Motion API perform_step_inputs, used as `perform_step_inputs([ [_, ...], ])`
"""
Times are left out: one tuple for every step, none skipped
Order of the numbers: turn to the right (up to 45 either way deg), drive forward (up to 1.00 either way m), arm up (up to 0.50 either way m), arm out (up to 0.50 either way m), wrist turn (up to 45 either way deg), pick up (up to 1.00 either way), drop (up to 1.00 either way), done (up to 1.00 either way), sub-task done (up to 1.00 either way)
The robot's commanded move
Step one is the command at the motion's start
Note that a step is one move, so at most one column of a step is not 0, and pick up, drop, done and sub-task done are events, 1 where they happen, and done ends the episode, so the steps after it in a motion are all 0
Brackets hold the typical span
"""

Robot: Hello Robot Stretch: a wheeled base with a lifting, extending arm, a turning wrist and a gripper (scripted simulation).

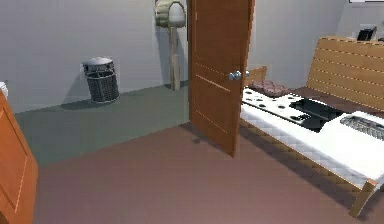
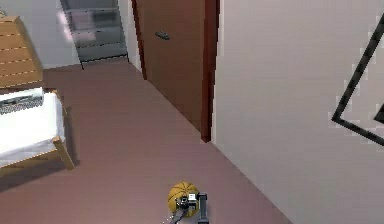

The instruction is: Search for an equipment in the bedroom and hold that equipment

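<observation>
1. We're in a bedroom: brown floor (image 2: pixel 120 140), a bed (image 1: pixel 310 125) under a white cover, a wooden door (image 1: pixel 218 70) standing ajar.
2. Arm side view, bottom edge: the thin fingers (image 2: pixel 176 211) sit right at an orange-brown ball (image 2: pixel 183 190), and we cannot tell whether they grip it.
3. Outward from there, we see the gripper (image 2: pixel 181 208) with its dark body low over the floor.
4. The arm (image 2: pixel 204 210) barely pokes up from the bottom edge, with the white wall (image 2: pixel 280 110) off to its right.
</observation>
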Motion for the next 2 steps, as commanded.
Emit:
perform_step_inputs([
  [0.0, 0.00, 0.00, 0.00, 45.0, 0.00, 0.00, 0.00, 0.00],
  [0.0, 0.00, 0.00, 0.00, 45.0, 0.00, 0.00, 0.00, 0.00],
])
